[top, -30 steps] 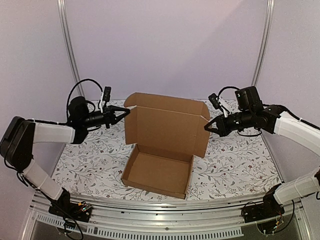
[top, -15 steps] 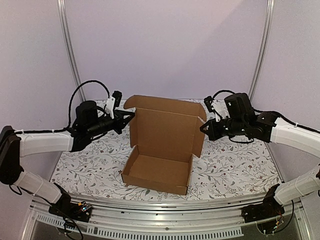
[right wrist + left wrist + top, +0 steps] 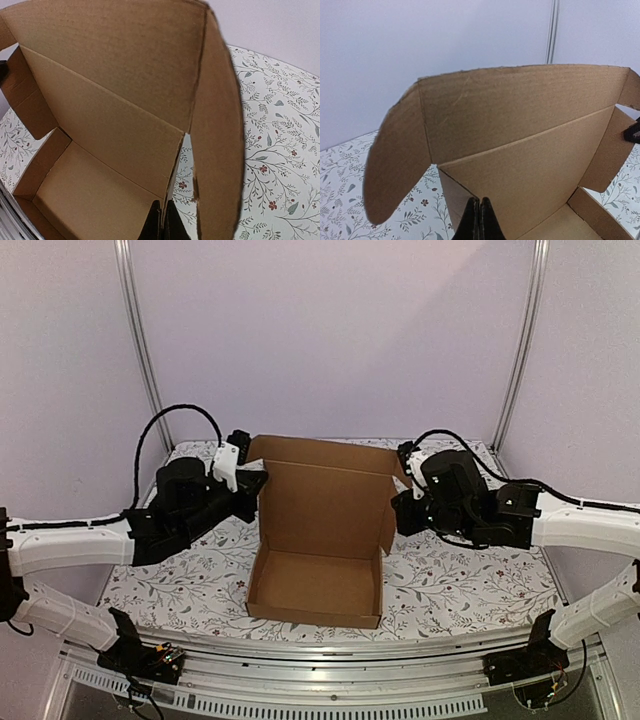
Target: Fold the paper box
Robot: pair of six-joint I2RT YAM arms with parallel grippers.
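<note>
The paper box stands on the bench, lid upright. Left jaws and right jaws, closed on its side flaps, flank the lid. Cardboard looks light and stiff; press at the lid flaps.

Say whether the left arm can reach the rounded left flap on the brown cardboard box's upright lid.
Probably yes: its shut fingers are close beside that rounded cardboard flap, and nothing stands between them.
</note>
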